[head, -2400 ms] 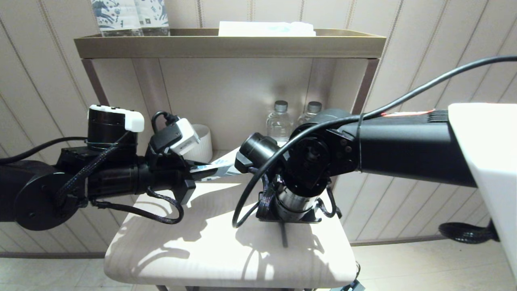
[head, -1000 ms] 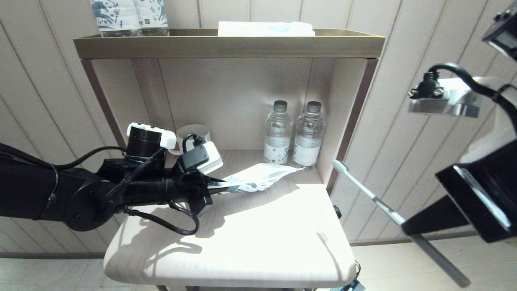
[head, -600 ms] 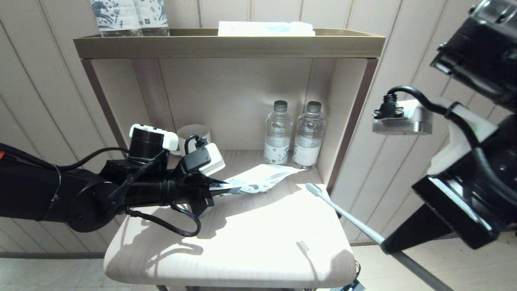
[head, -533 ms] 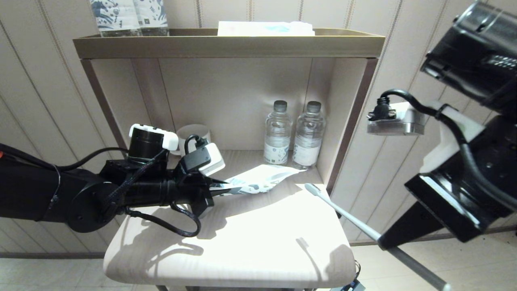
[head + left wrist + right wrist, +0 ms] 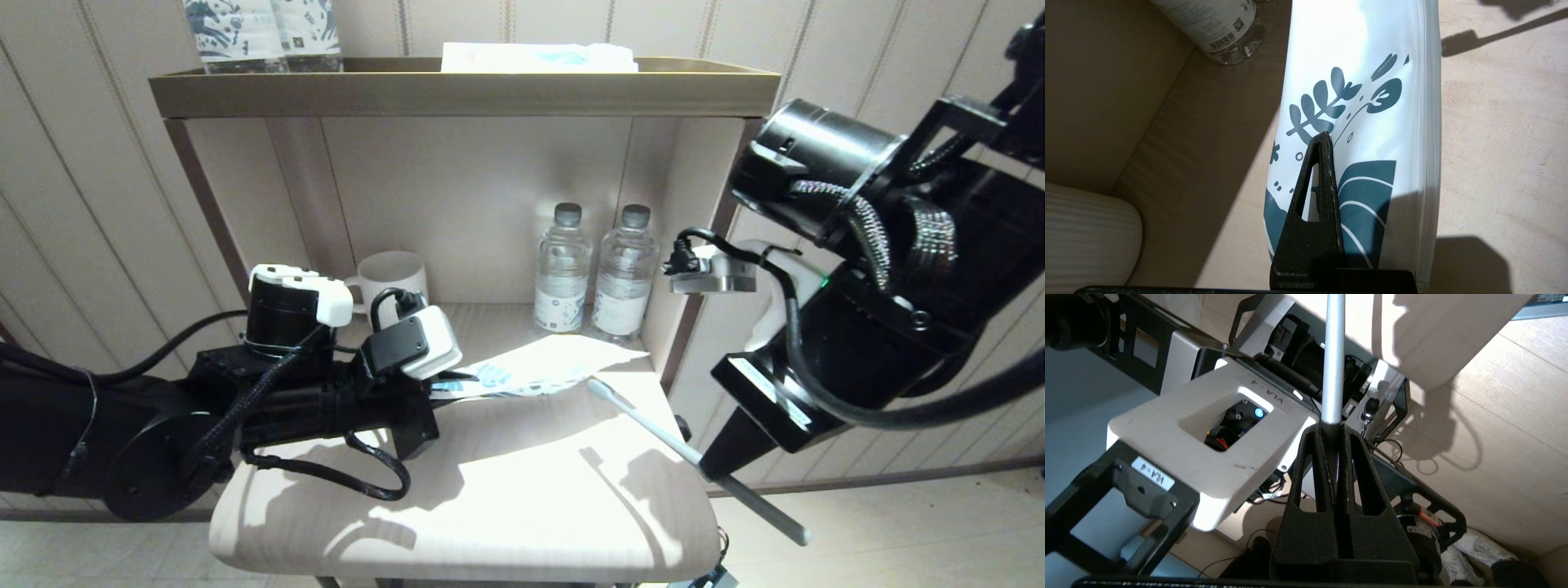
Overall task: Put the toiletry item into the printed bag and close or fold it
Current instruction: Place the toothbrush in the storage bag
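The toiletry item (image 5: 653, 429) in the right hand (image 5: 709, 467) has neared the printed bag (image 5: 539, 374).

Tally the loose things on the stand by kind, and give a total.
Water bottles: 2
Mug: 1
Printed bag: 1
Toothbrush: 1
Water bottles on top: 2
Flat packet on top: 1
Total: 8

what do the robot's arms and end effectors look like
Both arms are matte black with braided black cables. The left end effector carries a white camera block and a white-capped cylinder. The right end effector has black, textured, triangular fingers with cut-out slots.
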